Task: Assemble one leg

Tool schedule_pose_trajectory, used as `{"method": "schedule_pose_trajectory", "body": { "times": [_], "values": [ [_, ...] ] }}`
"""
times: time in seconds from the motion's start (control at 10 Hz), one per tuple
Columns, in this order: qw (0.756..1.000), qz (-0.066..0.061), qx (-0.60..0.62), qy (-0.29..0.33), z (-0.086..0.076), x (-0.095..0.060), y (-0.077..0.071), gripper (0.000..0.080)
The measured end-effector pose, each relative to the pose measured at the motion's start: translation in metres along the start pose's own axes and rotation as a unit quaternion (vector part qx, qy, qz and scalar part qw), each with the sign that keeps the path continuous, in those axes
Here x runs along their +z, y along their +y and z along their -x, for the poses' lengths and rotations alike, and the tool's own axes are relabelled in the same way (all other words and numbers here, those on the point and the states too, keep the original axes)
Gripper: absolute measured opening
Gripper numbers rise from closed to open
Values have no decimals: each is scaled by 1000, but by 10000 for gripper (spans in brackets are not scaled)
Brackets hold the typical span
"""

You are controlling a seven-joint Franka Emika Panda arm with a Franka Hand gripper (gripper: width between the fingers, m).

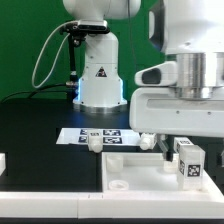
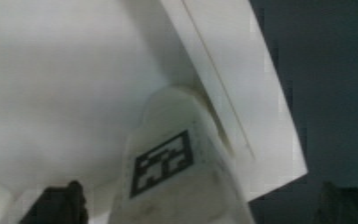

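A leg (image 1: 186,160), a chunky white post with a black-and-white tag, rests on the large flat white panel (image 1: 125,165) at the exterior view's right. My gripper (image 1: 178,148) hangs right over it. In the wrist view the leg (image 2: 172,150) lies between my fingertips, with the tag facing the camera. The gripper (image 2: 201,208) is open: one dark finger (image 2: 55,205) stands a little off the leg, and dark table shows between the leg and the other finger (image 2: 346,204). The panel (image 2: 69,80) fills the view behind the leg.
Two more white legs (image 1: 93,142) (image 1: 147,142) lie by the marker board (image 1: 102,133) behind the panel. The robot base (image 1: 98,75) is at the back centre. A white part (image 1: 3,160) sits at the exterior view's left edge.
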State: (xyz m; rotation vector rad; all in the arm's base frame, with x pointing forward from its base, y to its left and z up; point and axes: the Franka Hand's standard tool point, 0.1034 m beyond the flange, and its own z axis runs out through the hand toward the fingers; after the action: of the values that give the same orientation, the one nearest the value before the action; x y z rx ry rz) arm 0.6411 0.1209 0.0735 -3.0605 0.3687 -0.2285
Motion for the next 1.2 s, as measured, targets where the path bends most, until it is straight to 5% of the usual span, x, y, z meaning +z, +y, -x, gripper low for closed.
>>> {"method": "schedule_pose_trajectory", "body": {
  "times": [0.2, 0.3, 0.4, 0.5, 0.7, 1.0, 1.2],
  "values": [
    [1000, -3, 2, 7, -2, 0, -1, 621],
    [1000, -3, 5, 7, -2, 0, -1, 450],
    [1000, -2, 9, 7, -4, 0, 1, 450],
    [1000, 0, 29, 7, -4, 0, 5, 293],
    [989, 3, 147, 5, -5, 1, 10, 294],
    [932, -1, 362, -14, -1, 2, 12, 292],
    [852, 0, 521, -56, 1, 1, 8, 290]
  ]
}}
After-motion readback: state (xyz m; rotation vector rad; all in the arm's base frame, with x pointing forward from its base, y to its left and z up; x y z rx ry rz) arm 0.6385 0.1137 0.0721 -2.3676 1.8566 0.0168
